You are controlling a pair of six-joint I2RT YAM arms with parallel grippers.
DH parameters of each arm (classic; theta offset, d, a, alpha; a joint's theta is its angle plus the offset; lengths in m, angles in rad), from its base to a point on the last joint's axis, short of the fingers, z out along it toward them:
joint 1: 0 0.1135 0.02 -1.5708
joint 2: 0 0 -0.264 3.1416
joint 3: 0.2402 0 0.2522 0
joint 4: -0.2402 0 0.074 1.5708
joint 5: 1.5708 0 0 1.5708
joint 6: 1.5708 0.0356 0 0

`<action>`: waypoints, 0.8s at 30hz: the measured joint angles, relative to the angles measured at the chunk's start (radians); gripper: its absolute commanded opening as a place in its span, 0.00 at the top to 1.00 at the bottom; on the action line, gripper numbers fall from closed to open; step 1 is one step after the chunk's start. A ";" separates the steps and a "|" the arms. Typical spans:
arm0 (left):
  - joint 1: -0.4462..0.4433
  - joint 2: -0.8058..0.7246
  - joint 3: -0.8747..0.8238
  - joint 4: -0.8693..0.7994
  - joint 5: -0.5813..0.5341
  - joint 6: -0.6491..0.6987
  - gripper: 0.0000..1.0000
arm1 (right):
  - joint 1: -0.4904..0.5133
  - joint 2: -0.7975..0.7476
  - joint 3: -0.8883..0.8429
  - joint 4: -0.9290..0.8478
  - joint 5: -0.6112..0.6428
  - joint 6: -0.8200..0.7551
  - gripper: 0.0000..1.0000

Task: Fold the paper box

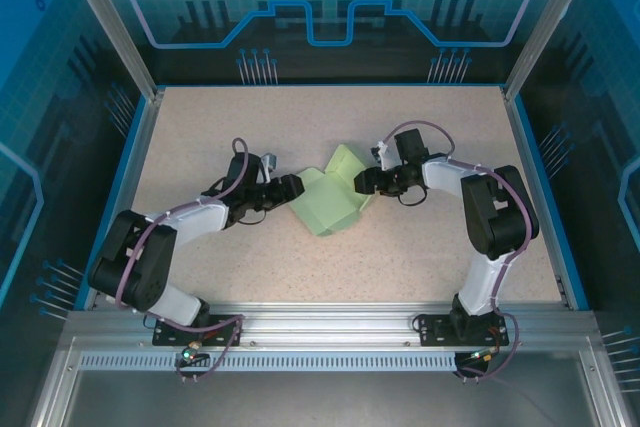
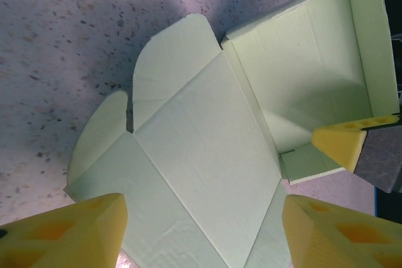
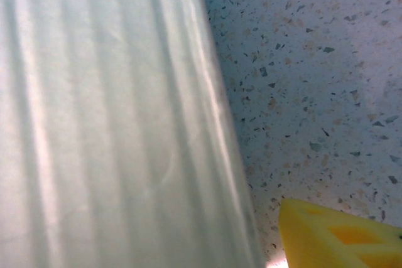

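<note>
Speckled table (image 1: 430, 257); pale green paper box (image 1: 335, 205) lies at centre of the top view, partly formed. Left claw (image 1: 297, 187) at its left edge, fingers wide apart, gripping nothing. Right claw (image 1: 360, 182) at its right wall; one finger (image 3: 339, 236) shows, opening can't be told.

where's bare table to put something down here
Bare table runs along the far edge, behind the paper box. The near strip between the left arm and the right arm is free as well. The middle is crowded: the left gripper and right gripper both meet at the box.
</note>
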State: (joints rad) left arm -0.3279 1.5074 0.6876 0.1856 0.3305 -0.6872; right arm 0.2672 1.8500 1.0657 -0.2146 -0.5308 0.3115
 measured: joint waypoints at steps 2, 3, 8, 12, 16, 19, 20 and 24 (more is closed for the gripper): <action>-0.003 0.000 -0.010 0.014 -0.001 -0.011 0.31 | 0.000 0.000 0.000 0.000 0.002 0.000 0.37; -0.003 -0.002 -0.014 0.013 -0.011 -0.013 0.30 | 0.000 0.000 0.000 0.000 0.003 0.000 0.37; -0.002 -0.066 -0.046 -0.039 -0.105 0.013 0.27 | 0.000 0.000 -0.008 0.007 0.006 0.003 0.40; -0.002 -0.113 -0.076 -0.054 -0.153 0.014 0.24 | 0.000 0.000 -0.020 0.027 0.006 0.020 0.42; -0.004 -0.108 -0.126 -0.018 -0.142 -0.020 0.24 | 0.000 0.000 -0.033 0.057 0.005 0.045 0.43; -0.015 -0.059 -0.131 0.035 -0.116 -0.055 0.26 | 0.000 0.000 -0.039 0.072 0.002 0.056 0.43; -0.020 -0.037 -0.131 0.061 -0.107 -0.070 0.27 | 0.000 0.000 -0.039 0.075 0.002 0.059 0.44; -0.035 0.054 -0.129 0.156 -0.068 -0.122 0.39 | 0.000 -0.003 -0.045 0.084 0.002 0.066 0.44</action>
State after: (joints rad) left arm -0.3634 1.5612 0.5587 0.3420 0.2630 -0.8089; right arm 0.2672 1.8469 1.0203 -0.1310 -0.5289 0.3775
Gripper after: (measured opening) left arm 0.658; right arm 0.565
